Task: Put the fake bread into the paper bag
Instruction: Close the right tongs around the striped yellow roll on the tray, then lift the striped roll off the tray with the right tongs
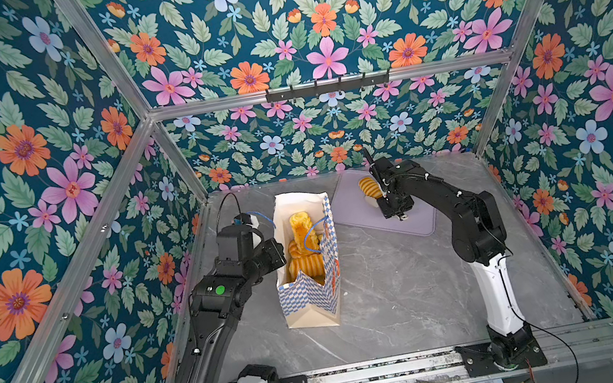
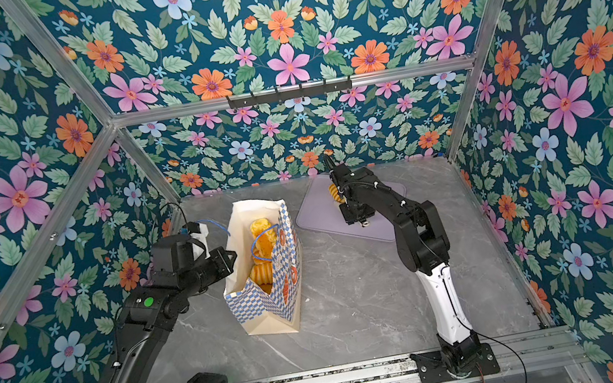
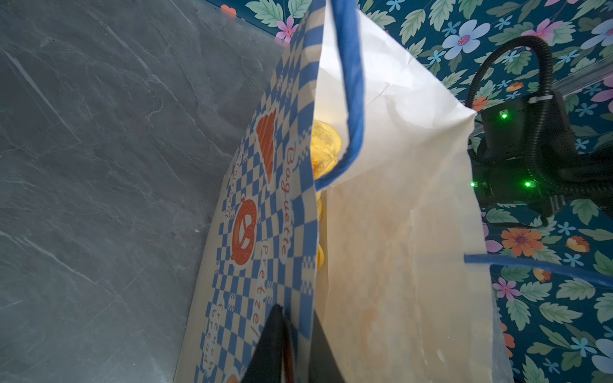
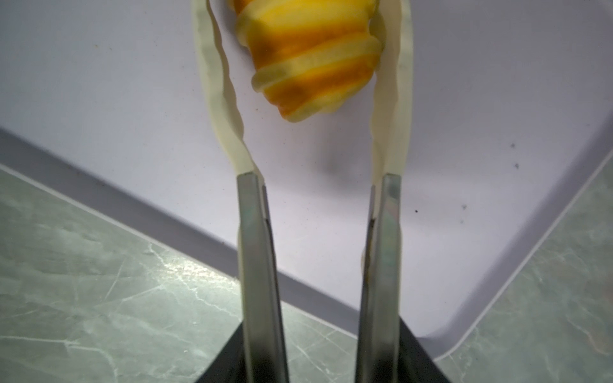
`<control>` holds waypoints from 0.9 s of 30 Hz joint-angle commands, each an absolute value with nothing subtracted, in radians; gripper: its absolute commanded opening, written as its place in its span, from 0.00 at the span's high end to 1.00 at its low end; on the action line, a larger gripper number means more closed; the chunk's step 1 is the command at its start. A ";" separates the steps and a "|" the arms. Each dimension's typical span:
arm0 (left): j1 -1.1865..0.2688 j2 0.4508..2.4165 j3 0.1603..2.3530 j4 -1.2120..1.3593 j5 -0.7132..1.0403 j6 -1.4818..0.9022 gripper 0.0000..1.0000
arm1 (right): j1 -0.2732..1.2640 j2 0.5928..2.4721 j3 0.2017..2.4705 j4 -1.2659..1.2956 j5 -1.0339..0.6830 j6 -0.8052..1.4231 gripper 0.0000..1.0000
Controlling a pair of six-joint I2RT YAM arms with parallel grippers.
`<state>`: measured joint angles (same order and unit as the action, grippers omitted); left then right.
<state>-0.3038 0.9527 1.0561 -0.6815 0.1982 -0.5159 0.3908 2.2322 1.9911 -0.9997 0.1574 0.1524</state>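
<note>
The blue-and-white checkered paper bag [image 1: 311, 305] [image 2: 270, 312] stands upright left of centre, mouth open. Several golden fake bread pieces [image 1: 301, 244] [image 2: 263, 246] [image 3: 325, 146] lie inside it. My left gripper [image 1: 279, 254] [image 3: 297, 318] is shut on the bag's wall [image 3: 282, 165] near the rim, one finger on each side of the paper. A ridged croissant [image 1: 368, 187] [image 4: 315, 66] lies on the lilac tray [image 1: 406, 218] [image 4: 132, 83]. My right gripper [image 1: 376, 194] [image 4: 302, 20] carries long tong-like fingers, which stand apart around the croissant. One tip touches it. The other shows a narrow gap.
The tray lies at the back right of the grey marble table [image 1: 397, 291]. One of the bag's blue cord handles [image 1: 314, 237] hangs over its mouth, the other sticks out to the left. Floral walls close in three sides. A metal rail [image 1: 369, 376] with both arm bases runs along the front.
</note>
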 commanded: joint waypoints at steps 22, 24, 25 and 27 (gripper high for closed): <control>-0.303 0.937 1.072 -0.690 0.179 -0.501 0.85 | 0.392 1.973 1.848 -0.955 0.113 0.209 0.72; -0.303 0.936 1.072 -0.690 0.179 -0.502 0.85 | 0.396 1.939 1.835 -0.954 0.103 0.217 0.73; -0.303 0.934 1.072 -0.690 0.179 -0.502 0.85 | 0.398 1.921 1.829 -0.956 0.101 0.220 0.73; -0.303 0.934 1.072 -0.690 0.180 -0.502 0.85 | 0.406 1.887 1.819 -0.956 0.104 0.222 0.73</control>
